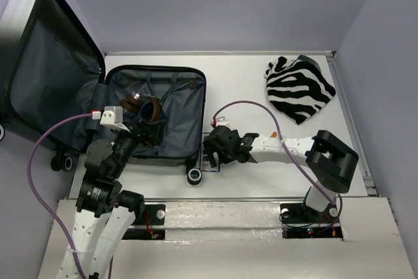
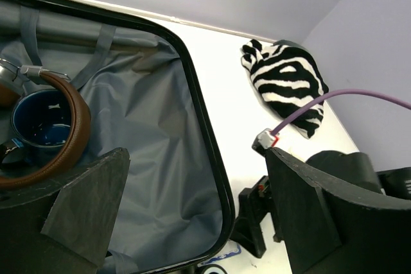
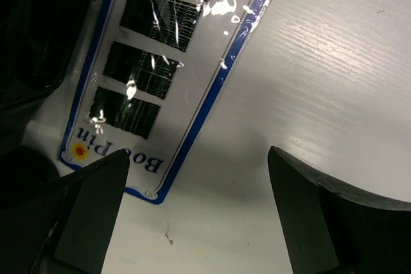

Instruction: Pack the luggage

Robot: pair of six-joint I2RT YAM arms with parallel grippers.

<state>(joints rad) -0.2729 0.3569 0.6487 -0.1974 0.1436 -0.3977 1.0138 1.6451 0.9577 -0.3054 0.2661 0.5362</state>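
The luggage [image 1: 179, 106] lies open on the table's left, its lid [image 1: 52, 76] propped up at the far left. The grey lining also shows in the left wrist view [image 2: 154, 139]. Brown headphones [image 1: 154, 110] and a blue cup [image 2: 38, 120] lie in its left part. My left gripper [image 1: 151, 130] is open and empty above the lining, next to the headphones [image 2: 76, 126]. My right gripper [image 1: 210, 151] is open, low over the table just right of the luggage. A card of bobby pins [image 3: 160, 62] lies under its left finger.
A zebra-striped cloth [image 1: 300, 89] lies at the back right of the table; it also shows in the left wrist view [image 2: 286, 81]. A black caster wheel [image 1: 195, 176] sticks out at the luggage's near right corner. Walls close the back and right sides.
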